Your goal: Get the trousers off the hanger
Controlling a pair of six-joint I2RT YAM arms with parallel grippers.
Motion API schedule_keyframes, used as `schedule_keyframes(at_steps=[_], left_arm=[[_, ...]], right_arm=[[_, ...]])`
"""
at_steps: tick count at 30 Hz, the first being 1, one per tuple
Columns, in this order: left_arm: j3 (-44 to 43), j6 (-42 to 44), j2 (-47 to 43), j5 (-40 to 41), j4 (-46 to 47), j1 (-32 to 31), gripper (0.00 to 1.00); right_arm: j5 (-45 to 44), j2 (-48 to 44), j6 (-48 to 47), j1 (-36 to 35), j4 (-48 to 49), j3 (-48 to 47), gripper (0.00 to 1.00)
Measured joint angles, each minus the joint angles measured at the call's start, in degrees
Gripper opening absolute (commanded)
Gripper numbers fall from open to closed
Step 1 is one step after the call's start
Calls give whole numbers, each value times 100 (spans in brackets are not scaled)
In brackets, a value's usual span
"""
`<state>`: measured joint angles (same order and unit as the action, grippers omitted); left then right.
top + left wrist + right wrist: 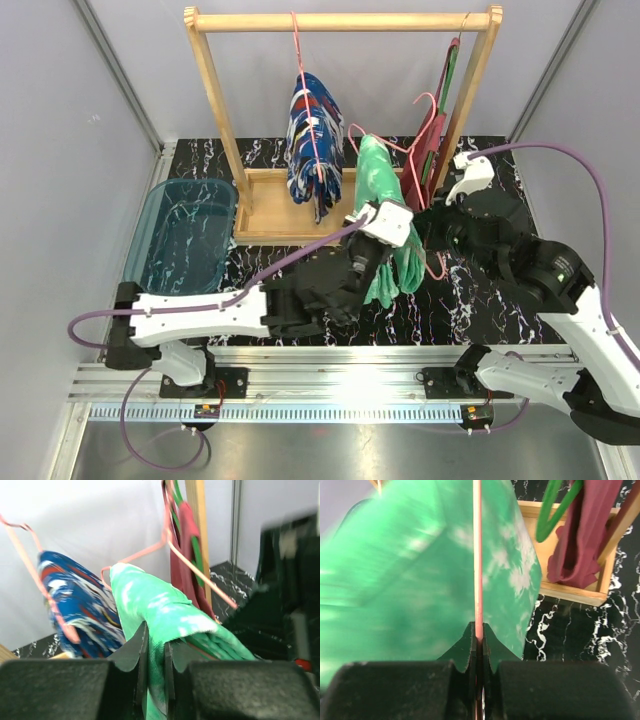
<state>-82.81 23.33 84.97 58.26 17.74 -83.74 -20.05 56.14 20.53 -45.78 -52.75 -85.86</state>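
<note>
The mint green trousers hang folded over a pink hanger held off the rack, in front of it. My left gripper is shut on the green cloth; a fold sits between the jaws. My right gripper is shut on the pink hanger's thin bar, with the green trousers just behind it. The dark blue patterned trousers hang on another pink hanger from the wooden rack's top bar; they also show in the left wrist view.
A plain dark red garment hangs on a green hanger at the rack's right post; it also shows in the right wrist view. A teal plastic bin sits at the left. The rack's wooden base stands on the black marbled mat.
</note>
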Motion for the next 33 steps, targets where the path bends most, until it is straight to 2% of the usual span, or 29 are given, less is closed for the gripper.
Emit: schedule_keyframes(at_steps=[8, 17, 23, 27, 31, 33], left_arm=[[-170, 568, -713, 92, 168, -210, 0], [-831, 1193, -1141, 85, 190, -293, 0], [-1377, 1812, -1357, 133, 271, -293, 0], [-1591, 2802, -1392, 424, 938, -293, 0], [-1742, 4594, -1169, 885, 2540, -173, 0], [-1808, 5375, -1003, 1084, 3257, 205, 0]], right_arm=[[175, -212, 166, -2, 179, 638, 0], [391, -461, 210, -4, 184, 1506, 0], [470, -560, 129, -2, 210, 1676, 0], [476, -612, 55, -2, 258, 1698, 0], [481, -601, -2, -2, 369, 1735, 0], [479, -570, -26, -2, 409, 1735, 0]])
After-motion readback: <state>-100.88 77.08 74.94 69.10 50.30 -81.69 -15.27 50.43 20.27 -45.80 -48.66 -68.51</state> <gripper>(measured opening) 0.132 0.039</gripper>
